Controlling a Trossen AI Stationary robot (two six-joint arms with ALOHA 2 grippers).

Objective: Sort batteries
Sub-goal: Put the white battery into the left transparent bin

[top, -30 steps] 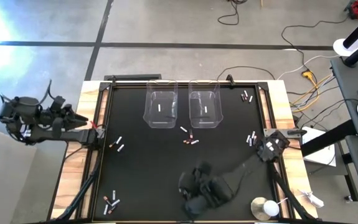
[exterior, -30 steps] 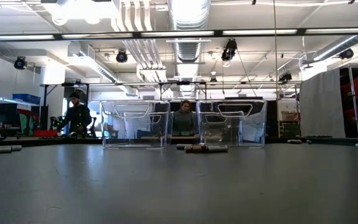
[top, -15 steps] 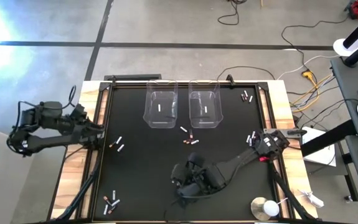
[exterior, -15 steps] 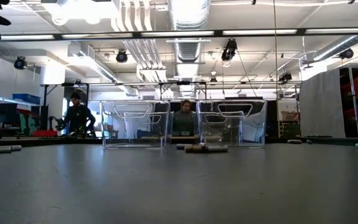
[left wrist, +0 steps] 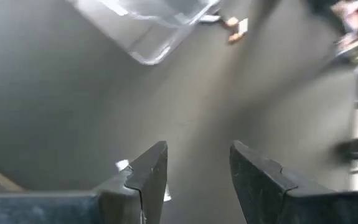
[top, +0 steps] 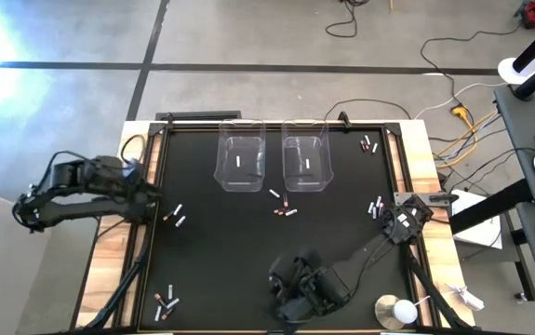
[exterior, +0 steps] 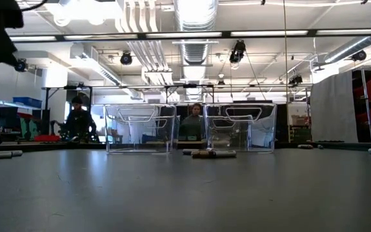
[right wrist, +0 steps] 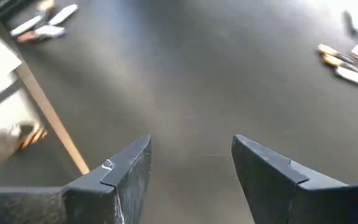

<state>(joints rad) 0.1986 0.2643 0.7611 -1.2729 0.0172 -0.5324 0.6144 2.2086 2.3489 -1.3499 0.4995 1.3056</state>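
Batteries lie scattered on the black mat (top: 248,242): a pair (top: 176,216) near the left edge, a cluster (top: 165,298) at the near left, some (top: 281,207) in front of the bins, and others (top: 376,207) at the right. One battery lies in each clear bin (top: 240,154) (top: 306,154). My left gripper (top: 149,194) hangs open over the mat's left edge; in its wrist view (left wrist: 197,155) a white battery (left wrist: 122,165) lies on the mat beside one finger. My right gripper (top: 281,284) hangs open over the near middle, nothing between its fingers (right wrist: 191,146).
A round white-topped metal disc (top: 397,310) stands at the near right corner. More batteries (top: 368,144) lie at the far right. The wooden table frame (top: 109,251) borders the mat. In the low view, people stand in the room behind the bins (exterior: 140,129).
My left gripper has come down and toward the table's right edge, from outside the frame to the mat's left edge, tipping more steeply. My right gripper has rolled about its own axis; it swung a little toward the left and came back. No battery has moved.
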